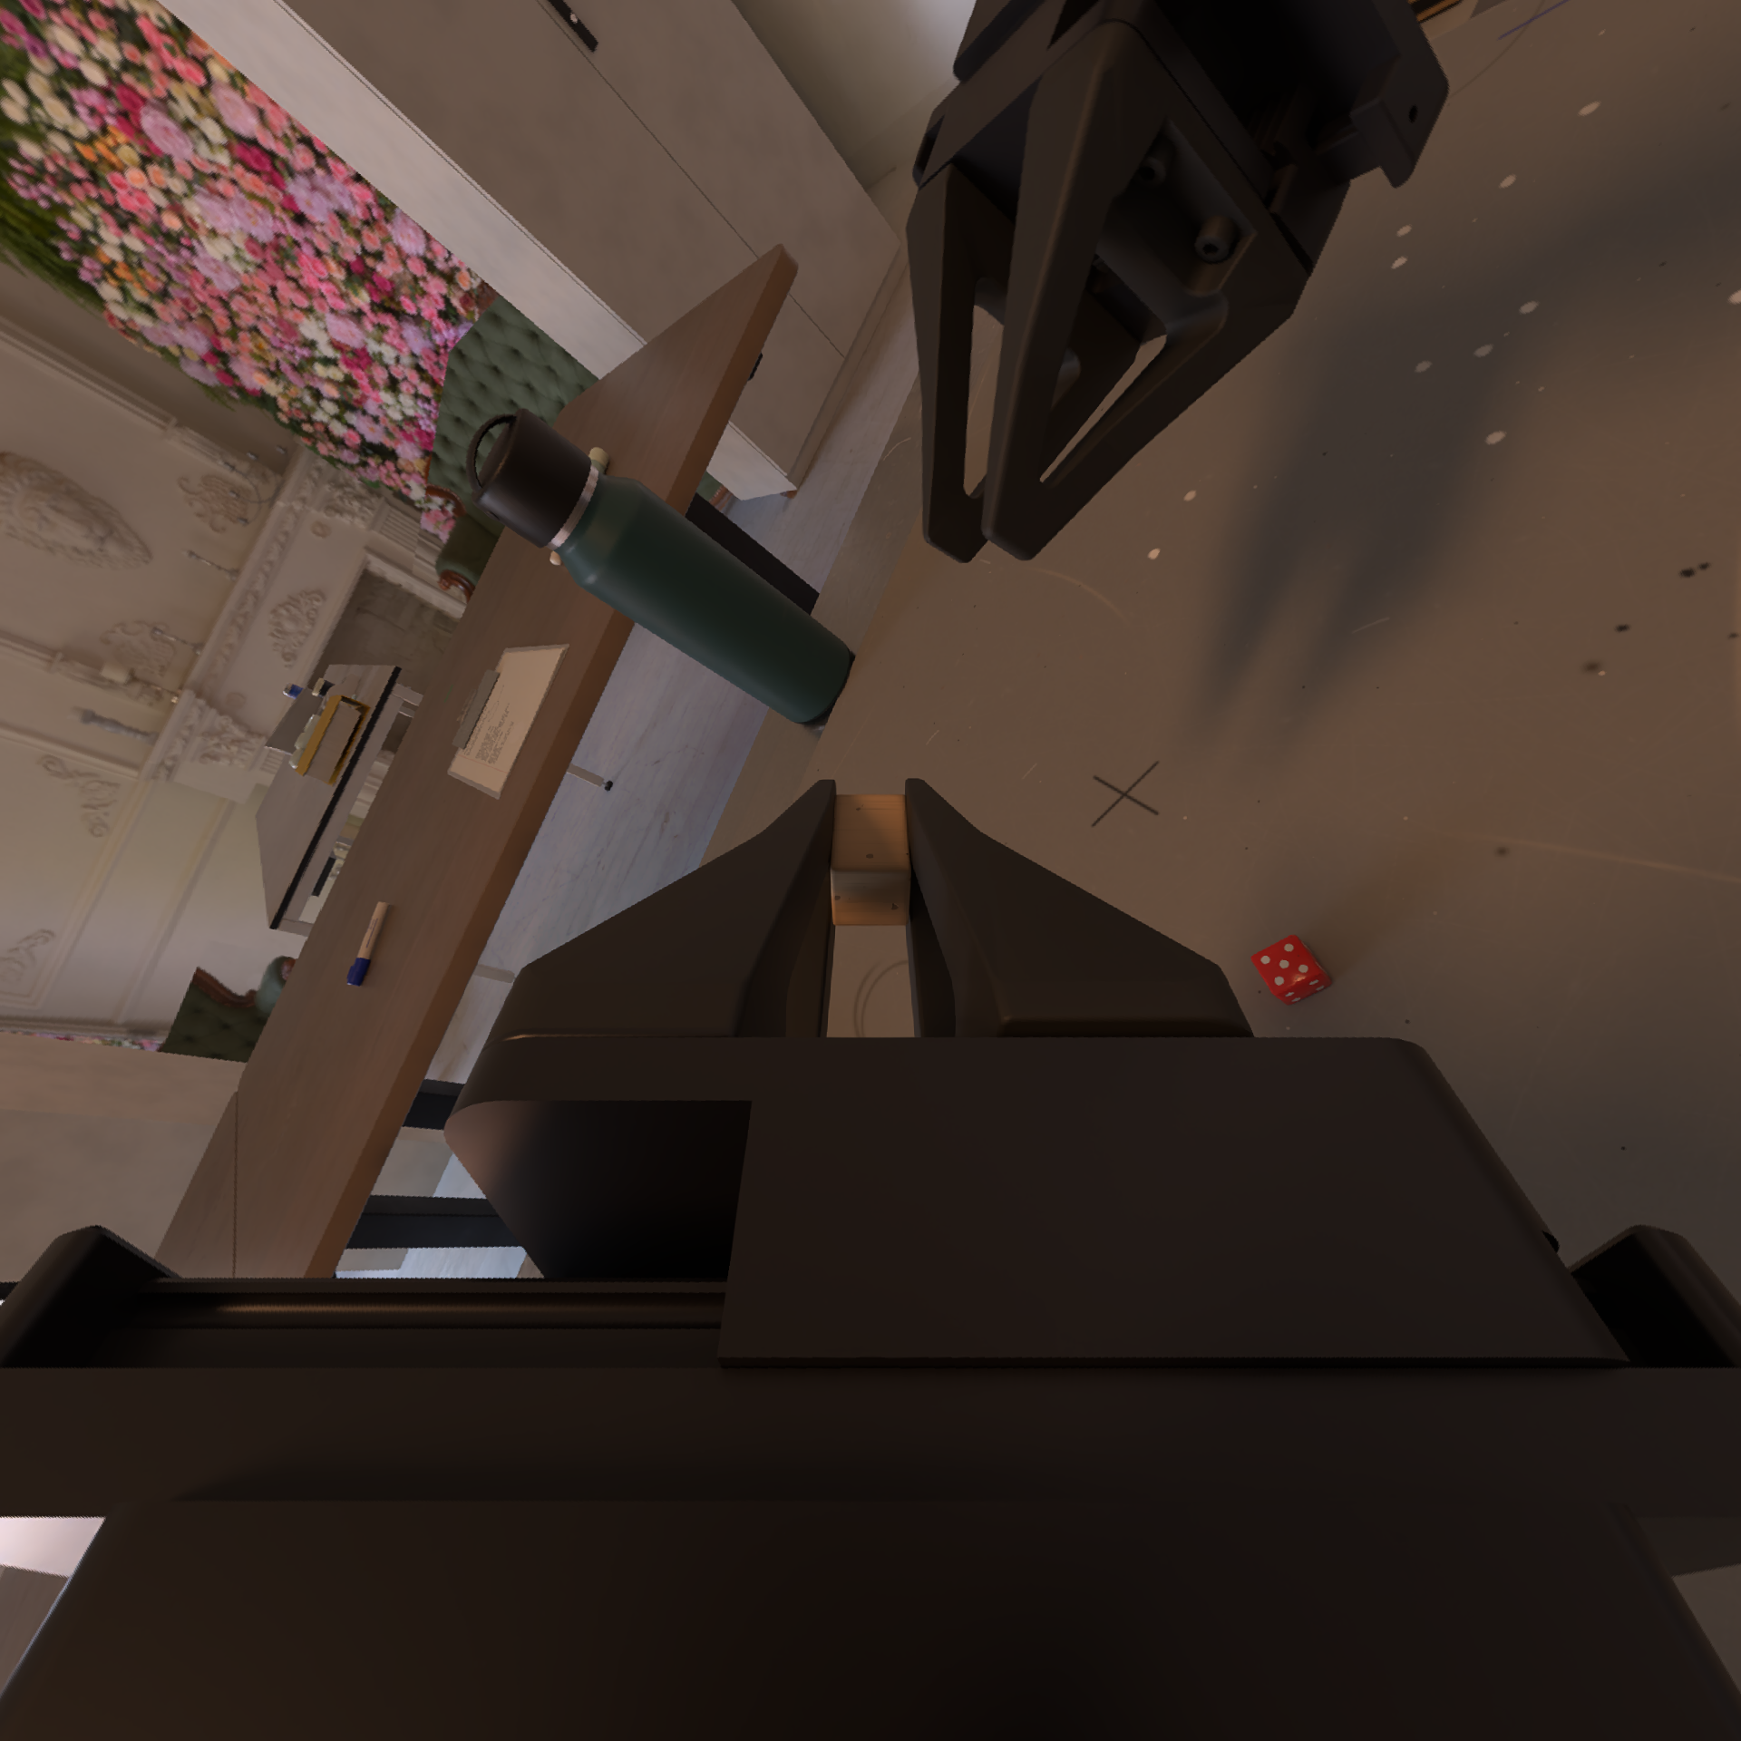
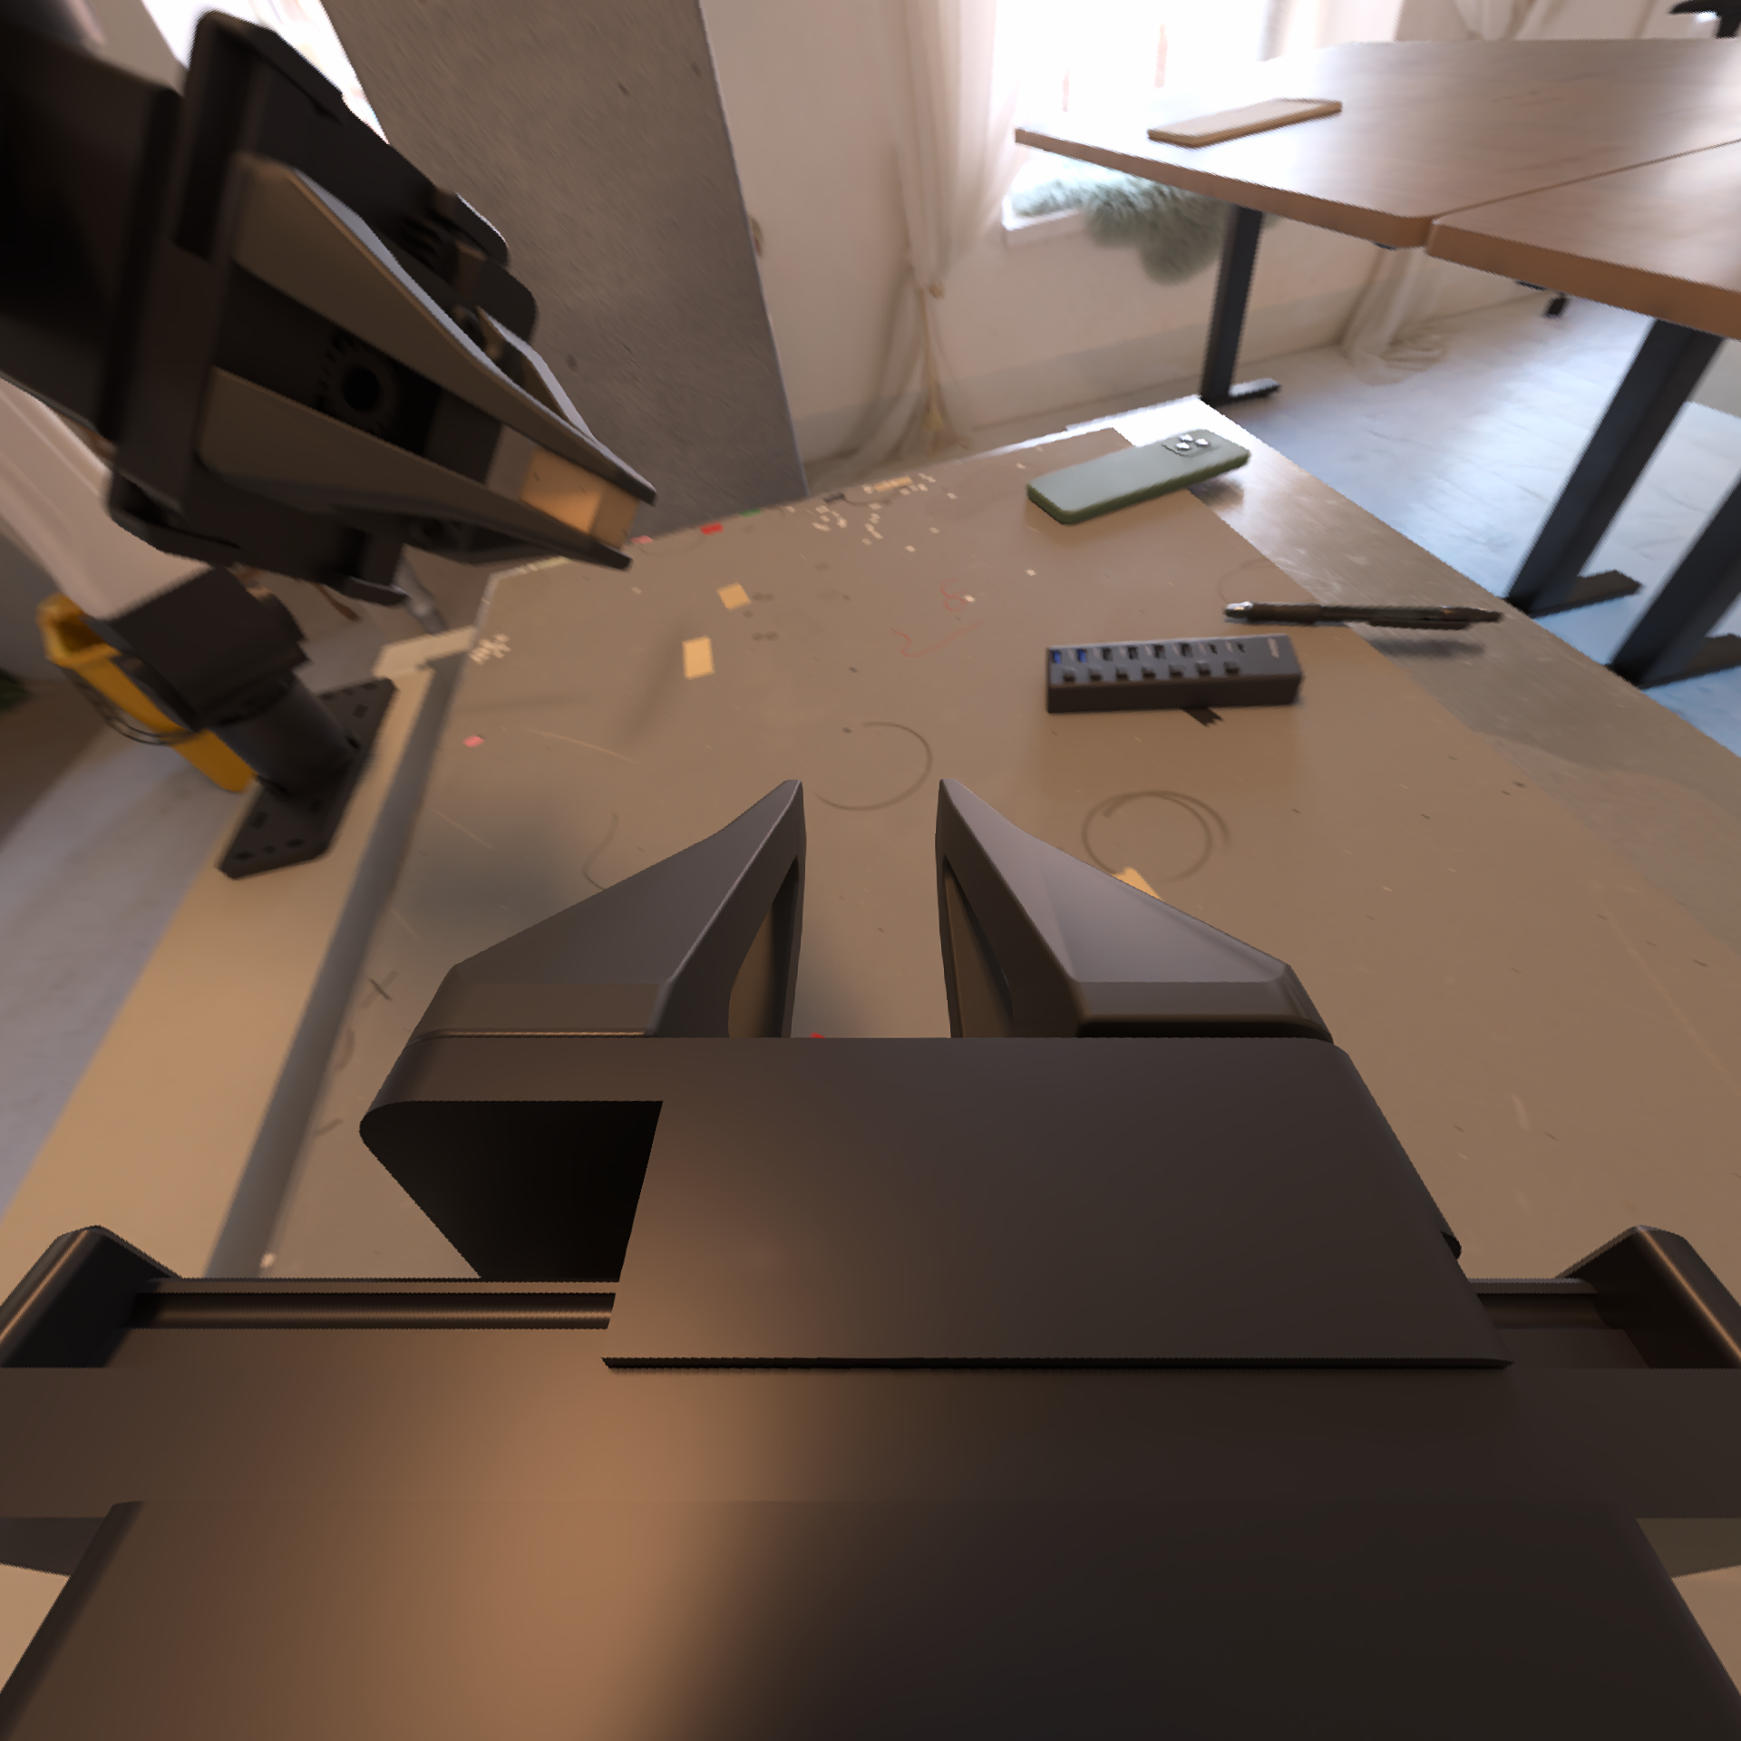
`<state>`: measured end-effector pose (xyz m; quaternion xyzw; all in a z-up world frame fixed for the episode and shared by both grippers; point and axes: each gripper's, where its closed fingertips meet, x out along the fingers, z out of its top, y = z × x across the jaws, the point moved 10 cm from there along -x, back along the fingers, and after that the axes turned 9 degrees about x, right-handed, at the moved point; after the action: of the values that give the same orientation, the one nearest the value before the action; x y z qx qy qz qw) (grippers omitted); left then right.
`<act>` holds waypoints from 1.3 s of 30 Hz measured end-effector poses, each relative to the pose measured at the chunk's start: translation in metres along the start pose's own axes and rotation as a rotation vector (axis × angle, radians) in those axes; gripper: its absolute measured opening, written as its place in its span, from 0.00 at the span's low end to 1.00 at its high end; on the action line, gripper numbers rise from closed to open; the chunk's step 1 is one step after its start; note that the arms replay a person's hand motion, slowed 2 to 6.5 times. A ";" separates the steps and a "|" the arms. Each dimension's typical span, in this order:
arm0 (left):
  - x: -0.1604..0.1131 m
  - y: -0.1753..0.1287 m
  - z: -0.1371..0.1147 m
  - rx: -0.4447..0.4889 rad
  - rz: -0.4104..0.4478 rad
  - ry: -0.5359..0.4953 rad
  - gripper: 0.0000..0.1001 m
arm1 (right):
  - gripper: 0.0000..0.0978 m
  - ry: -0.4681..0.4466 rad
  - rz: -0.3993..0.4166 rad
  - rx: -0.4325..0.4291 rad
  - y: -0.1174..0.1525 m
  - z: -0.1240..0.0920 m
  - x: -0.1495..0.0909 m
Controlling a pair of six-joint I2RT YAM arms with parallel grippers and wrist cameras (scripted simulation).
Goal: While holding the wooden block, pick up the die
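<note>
**Block secured, small die waits on the table**

In the left wrist view the left gripper (image 1: 869, 848) sits at the centre of the frame, its two fingers closed flat against opposite sides of the wooden block (image 1: 869, 871). The block is pale, squared and stiff; it fills the gap between the fingers and looks firmly pinched, clear of the table (image 1: 1413, 659). In the right wrist view the same block shows as a light patch at the fingertips in the upper left of the frame (image 2: 575, 495).

The die (image 1: 1290, 968) lies at the right of the left wrist view, just below mid-height, alone on the bare tabletop with nothing touching it. It is red with white pips, small, hard-edged and probably very light and smooth, so it could skate or tip away if a finger nudges it off-centre. The best hold is likely across two opposite flat faces, fingers squared to them and low enough to catch the body rather than the top edge.

The right gripper (image 2: 870, 829) hangs above the table with its fingers partly open and nothing between them; in the left wrist view it appears at the top of the frame (image 1: 989, 546). A red sliver at the base of its fingers may be the die, though too little shows to say.

A dark green bottle (image 1: 702, 593) stands at the table's edge, well apart from the die.
</note>
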<state>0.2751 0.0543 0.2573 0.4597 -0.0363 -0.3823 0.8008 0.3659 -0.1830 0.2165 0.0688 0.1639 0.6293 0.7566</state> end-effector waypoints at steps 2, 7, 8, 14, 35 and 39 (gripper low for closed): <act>0.000 0.000 0.000 -0.008 0.000 0.002 0.12 | 0.24 0.033 -0.058 -0.043 0.001 -0.002 -0.003; -0.003 -0.003 -0.002 -0.035 -0.004 0.008 0.12 | 0.24 0.152 -0.212 -0.157 0.005 -0.002 -0.013; -0.003 -0.003 -0.003 -0.037 -0.005 0.011 0.12 | 0.25 0.176 -0.234 -0.170 0.005 -0.002 -0.015; -0.005 -0.005 -0.006 -0.038 -0.003 0.026 0.12 | 0.32 0.326 -0.316 -0.181 0.005 -0.012 -0.017; -0.008 -0.015 -0.014 -0.069 -0.018 0.060 0.12 | 0.47 0.714 -0.507 -0.119 -0.011 -0.083 0.015; -0.008 -0.017 -0.015 -0.073 -0.023 0.063 0.12 | 0.44 0.745 -0.539 -0.131 -0.012 -0.091 0.018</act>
<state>0.2656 0.0657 0.2377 0.4425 0.0082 -0.3777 0.8133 0.3493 -0.1771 0.1243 -0.2549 0.3967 0.4011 0.7854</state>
